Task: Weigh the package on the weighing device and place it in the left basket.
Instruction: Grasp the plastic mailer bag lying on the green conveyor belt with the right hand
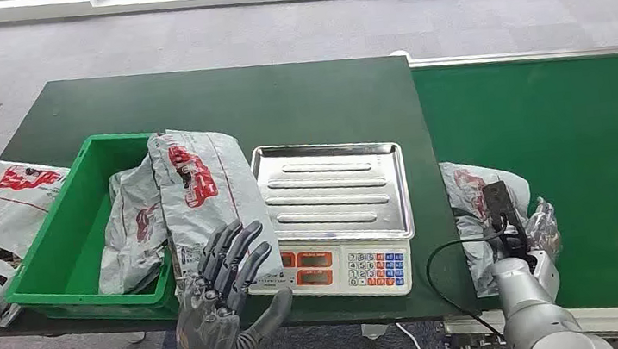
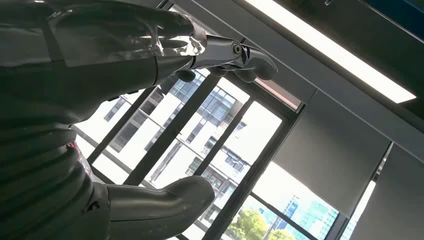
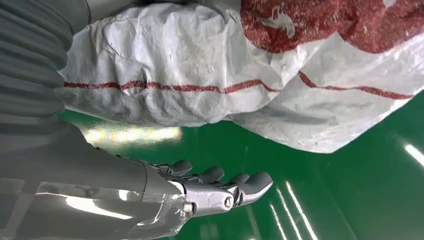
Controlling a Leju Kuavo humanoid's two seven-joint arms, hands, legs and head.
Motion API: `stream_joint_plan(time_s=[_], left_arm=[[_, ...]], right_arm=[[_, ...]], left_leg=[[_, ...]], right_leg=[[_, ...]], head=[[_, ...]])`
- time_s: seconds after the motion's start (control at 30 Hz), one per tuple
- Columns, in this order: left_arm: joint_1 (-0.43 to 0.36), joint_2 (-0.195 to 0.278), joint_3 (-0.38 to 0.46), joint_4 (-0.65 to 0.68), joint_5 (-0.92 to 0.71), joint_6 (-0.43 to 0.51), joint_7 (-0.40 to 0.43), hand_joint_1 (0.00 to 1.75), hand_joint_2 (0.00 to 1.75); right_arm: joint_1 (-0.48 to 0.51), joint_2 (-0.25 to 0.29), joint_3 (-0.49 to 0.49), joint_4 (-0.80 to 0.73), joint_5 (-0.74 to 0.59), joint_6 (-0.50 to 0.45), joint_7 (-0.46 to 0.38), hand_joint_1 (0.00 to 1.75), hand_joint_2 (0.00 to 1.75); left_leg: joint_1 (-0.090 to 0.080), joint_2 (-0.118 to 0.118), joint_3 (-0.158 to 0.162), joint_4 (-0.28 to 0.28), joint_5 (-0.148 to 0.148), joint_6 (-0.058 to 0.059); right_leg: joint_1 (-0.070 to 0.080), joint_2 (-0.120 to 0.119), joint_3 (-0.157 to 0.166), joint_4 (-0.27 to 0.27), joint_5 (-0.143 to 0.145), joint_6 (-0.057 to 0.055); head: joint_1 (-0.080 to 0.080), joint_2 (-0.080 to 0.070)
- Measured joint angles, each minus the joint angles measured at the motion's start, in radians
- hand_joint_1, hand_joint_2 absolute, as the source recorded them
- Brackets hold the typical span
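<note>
Left hand hung empty with fingers spread, raised before the table's near edge, just in front of a package that lay propped across the right rim of the green basket beside the scale. Right hand, fingers apart and holding nothing, sat beside another package on the green belt.

The head view looks forward and down from high on the robot, taking in the green table, the scale and the conveyor. The left wrist view faces upward past the left hand toward windows (indoors, ceiling above). The right wrist view sits very close to a package on the conveyor, which the head view shares.
</note>
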Motion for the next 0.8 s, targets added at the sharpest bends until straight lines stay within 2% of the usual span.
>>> stream_joint_plan(time_s=[0.2,0.8], left_arm=[[0.0,0.0,0.0,-0.001,-0.006,0.001,0.004,0.0,1.75],[0.0,0.0,0.0,-0.002,-0.01,0.003,0.004,0.0,1.75]], right_arm=[[0.001,0.0,0.019,0.004,0.015,0.033,0.003,1.75,1.75],[0.003,0.0,0.069,0.004,-0.003,0.032,-0.002,1.75,1.75]], left_leg=[[0.0,0.0,0.0,0.0,0.0,0.0],[0.0,-0.001,0.0,0.0,0.0,0.0]], right_leg=[[0.0,0.0,0.0,0.0,0.0,0.0],[0.0,-0.001,0.0,0.0,0.0,0.0]], head=[[0.0,0.0],[0.0,0.0]])
